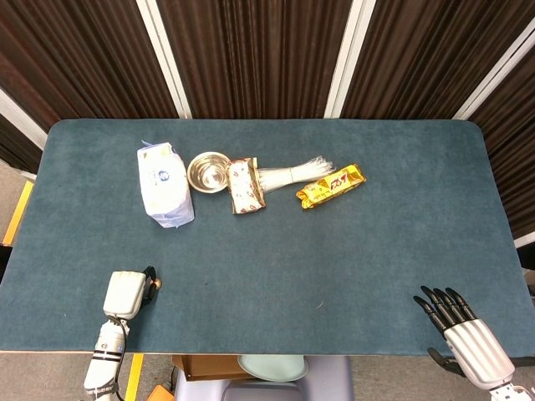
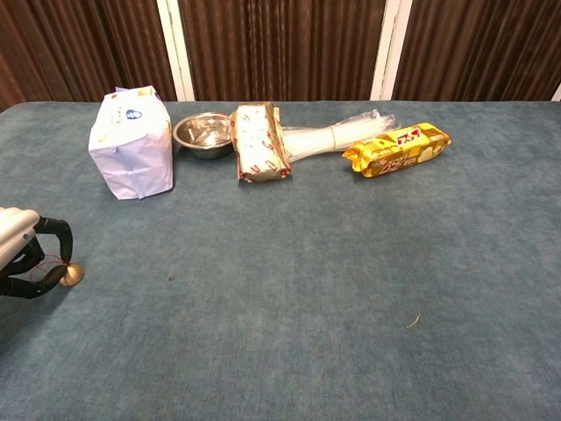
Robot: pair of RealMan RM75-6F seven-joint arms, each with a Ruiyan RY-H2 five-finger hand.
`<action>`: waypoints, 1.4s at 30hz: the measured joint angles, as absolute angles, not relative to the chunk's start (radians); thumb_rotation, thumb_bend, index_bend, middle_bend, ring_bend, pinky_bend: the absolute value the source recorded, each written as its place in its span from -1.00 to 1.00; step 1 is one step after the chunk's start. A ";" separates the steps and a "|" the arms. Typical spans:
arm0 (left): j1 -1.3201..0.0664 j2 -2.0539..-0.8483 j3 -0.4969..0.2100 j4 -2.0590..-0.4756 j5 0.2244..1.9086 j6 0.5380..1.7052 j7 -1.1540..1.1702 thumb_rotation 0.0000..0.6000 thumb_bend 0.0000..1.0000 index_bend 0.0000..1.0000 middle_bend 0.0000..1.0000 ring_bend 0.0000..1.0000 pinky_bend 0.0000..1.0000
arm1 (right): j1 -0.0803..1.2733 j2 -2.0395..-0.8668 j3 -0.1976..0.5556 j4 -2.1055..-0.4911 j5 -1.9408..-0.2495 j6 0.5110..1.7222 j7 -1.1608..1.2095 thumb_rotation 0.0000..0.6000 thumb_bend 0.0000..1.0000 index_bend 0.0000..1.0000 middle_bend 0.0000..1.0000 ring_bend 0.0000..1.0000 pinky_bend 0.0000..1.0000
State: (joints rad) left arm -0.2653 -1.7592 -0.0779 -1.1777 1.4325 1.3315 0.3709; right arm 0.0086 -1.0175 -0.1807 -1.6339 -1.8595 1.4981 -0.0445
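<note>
Brass-coloured round knob (image 2: pixel 71 275) pinched by curled left robot hand (image 2: pixel 26 256), right robot hand (image 1: pixel 462 329) spread, holding nothing

Print on packets too small; none legible.

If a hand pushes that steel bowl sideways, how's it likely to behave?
The metal bowl looks thin and shallow, so probably light. Its smooth, rounded base would likely slide on the blue cloth rather than tip. It sits close beside the brown snack pack, so a push that way would probably nudge the pack.
</note>
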 measured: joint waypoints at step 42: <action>-0.288 -1.706 -0.106 -1.217 1.425 1.364 0.396 1.00 -0.16 0.45 1.00 1.00 1.00 | 0.007 -1.019 -0.181 -1.634 -1.861 1.500 -0.048 1.00 -0.29 -1.00 -1.00 -1.00 -1.00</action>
